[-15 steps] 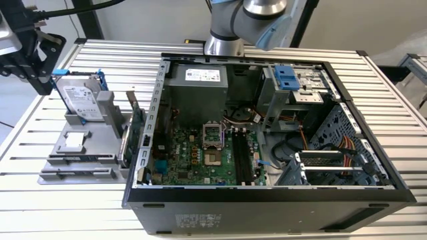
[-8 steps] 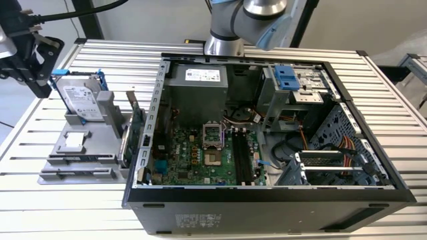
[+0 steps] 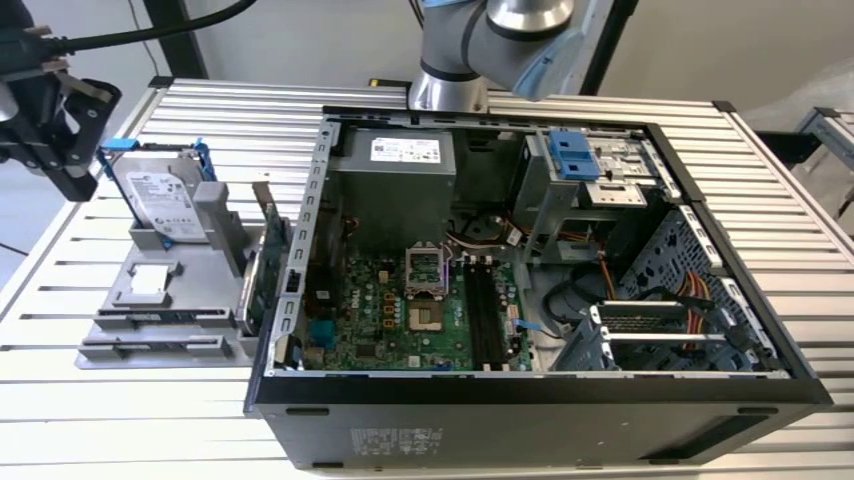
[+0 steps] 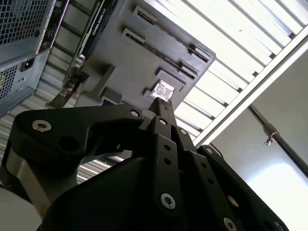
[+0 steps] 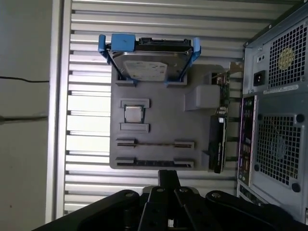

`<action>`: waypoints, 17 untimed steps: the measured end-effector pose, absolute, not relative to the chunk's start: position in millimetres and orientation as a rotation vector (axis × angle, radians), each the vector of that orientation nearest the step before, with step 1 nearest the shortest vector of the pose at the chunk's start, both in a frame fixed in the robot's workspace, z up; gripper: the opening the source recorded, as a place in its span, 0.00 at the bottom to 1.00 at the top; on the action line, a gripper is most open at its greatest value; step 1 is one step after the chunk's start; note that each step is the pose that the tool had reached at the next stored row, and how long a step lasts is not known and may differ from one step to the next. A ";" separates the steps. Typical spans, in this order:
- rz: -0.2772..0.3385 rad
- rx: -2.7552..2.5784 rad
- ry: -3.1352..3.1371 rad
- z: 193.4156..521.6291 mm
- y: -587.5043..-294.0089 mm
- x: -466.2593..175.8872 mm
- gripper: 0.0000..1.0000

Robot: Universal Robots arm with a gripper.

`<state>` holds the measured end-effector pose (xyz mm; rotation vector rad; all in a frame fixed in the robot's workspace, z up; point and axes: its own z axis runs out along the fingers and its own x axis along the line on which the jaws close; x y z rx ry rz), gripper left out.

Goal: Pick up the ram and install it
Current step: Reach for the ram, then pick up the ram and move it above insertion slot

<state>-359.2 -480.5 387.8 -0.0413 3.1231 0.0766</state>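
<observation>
I'm hovering the black metal gripper point(image 5: 168, 174) over the ribbed aluminium table point(image 5: 86, 72), fingers pinched together and gripping nothing. Just past the fingertips, the ram point(image 5: 155, 163), a long narrow circuit-board stick, is sitting edge-up in a matte grey slotted tray point(image 5: 163, 115). Farther on, a silver hard drive point(image 5: 149, 67) is standing in blue clips, and I'm failing to read its label.
</observation>
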 end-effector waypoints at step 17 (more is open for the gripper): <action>0.076 -0.038 3.123 387.7 -484.9 -359.8 0.00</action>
